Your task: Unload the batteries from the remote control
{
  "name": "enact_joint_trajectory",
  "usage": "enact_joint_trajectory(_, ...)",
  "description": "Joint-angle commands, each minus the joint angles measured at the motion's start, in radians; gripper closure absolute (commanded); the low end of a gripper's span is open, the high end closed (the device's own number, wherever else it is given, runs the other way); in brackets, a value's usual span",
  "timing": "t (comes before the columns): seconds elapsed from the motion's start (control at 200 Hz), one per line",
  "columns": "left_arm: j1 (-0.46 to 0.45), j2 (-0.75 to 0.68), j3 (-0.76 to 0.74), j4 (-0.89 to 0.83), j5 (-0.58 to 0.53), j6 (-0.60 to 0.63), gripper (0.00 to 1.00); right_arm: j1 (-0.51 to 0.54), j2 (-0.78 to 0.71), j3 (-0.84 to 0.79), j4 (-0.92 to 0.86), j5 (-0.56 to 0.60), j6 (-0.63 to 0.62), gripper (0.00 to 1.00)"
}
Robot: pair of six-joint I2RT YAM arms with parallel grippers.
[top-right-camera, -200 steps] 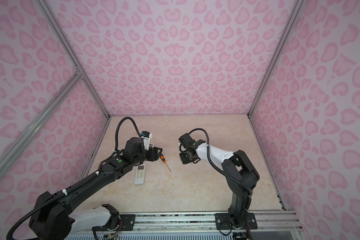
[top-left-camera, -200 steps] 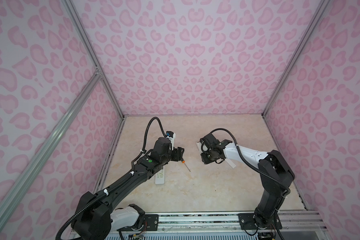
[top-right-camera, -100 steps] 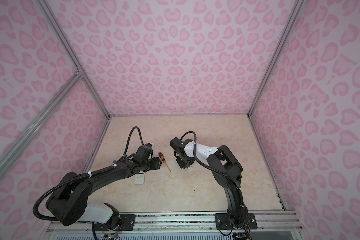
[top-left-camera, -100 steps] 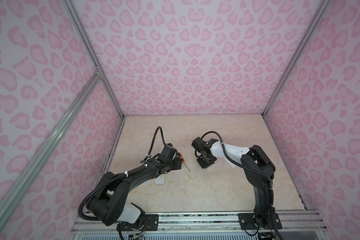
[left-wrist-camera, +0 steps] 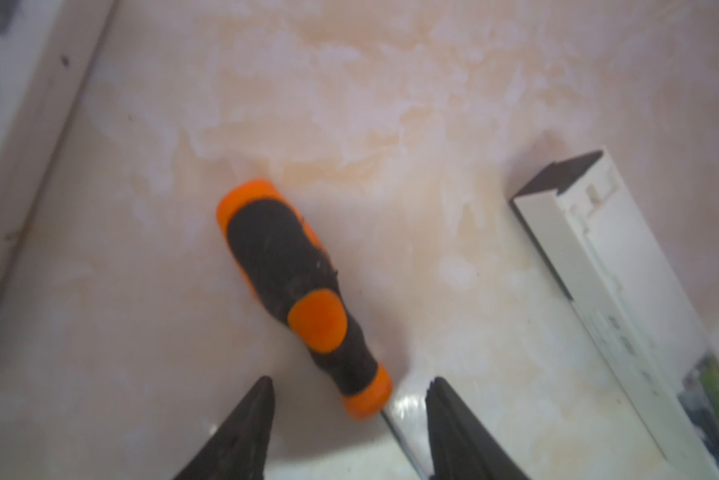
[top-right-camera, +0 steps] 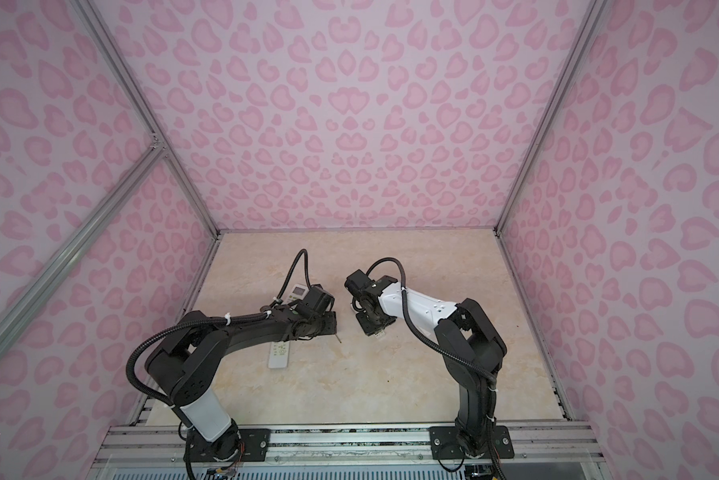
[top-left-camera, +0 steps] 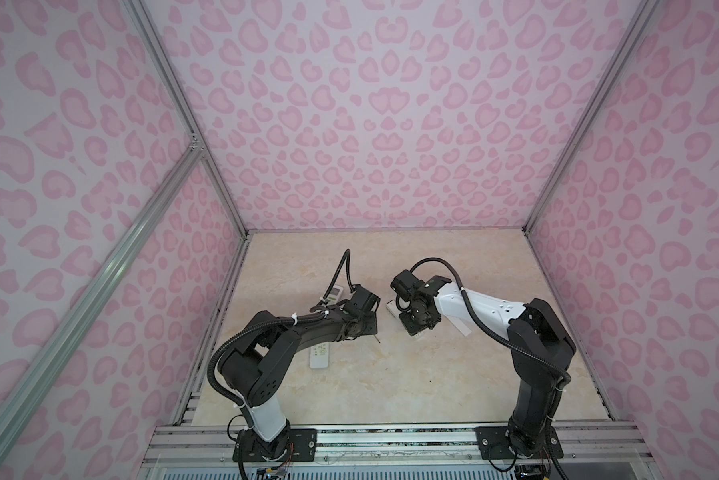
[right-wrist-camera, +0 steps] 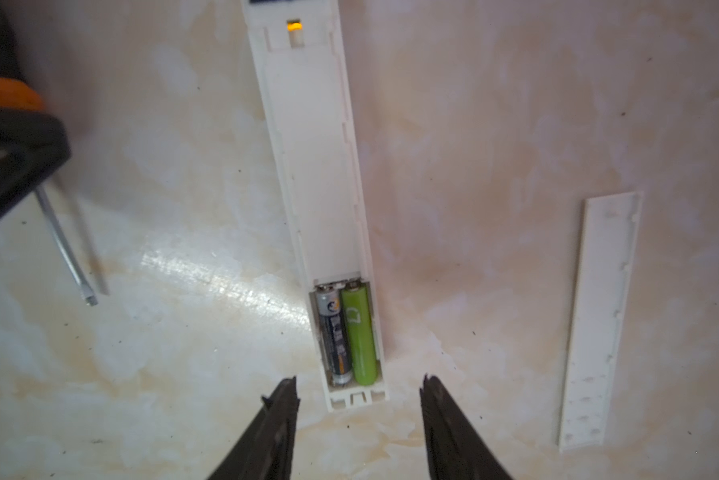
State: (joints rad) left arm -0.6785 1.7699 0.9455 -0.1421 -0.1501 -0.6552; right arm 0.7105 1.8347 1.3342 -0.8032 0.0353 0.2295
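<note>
The black battery (right-wrist-camera: 333, 336) and lime green battery (right-wrist-camera: 360, 334) sat side by side in the open end of the white remote (right-wrist-camera: 308, 166). The right gripper (right-wrist-camera: 358, 379) straddled that end, jaws wide, empty. At its nine o'clock, the left gripper (left-wrist-camera: 350, 379) gaped over the screwdriver (left-wrist-camera: 291, 286).

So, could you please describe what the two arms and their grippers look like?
Both arms are mostly black with one white link each: on the left arm near its base, on the right arm at the forearm. A black corrugated cable runs along each, fastened with white ties. The left gripper and right gripper have black, tapering, pointed jaws.
</note>
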Motion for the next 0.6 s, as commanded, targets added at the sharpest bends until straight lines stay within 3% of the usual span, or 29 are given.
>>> enact_joint_trajectory(0.0,-0.011,0.051,0.022,-0.068,-0.060,-0.023,0.42,-0.024,-0.049,-0.044,0.075,-0.058,0.026,0.51)
enact_joint_trajectory(0.245,-0.028,0.032,0.017,-0.074,-0.110,-0.003,0.63,-0.108,-0.174,-0.166,0.251,-0.218,0.106,0.53)
enact_joint_trajectory(0.305,-0.029,0.014,0.012,-0.073,-0.109,0.009,0.74,-0.130,-0.203,-0.193,0.296,-0.245,0.131,0.53)
enact_joint_trajectory(0.41,-0.029,-0.024,-0.001,-0.071,-0.104,0.047,0.86,-0.158,-0.252,-0.250,0.386,-0.298,0.174,0.54)
enact_joint_trajectory(0.595,-0.029,-0.137,-0.036,-0.057,-0.084,0.126,0.96,-0.188,-0.321,-0.365,0.612,-0.430,0.286,0.53)
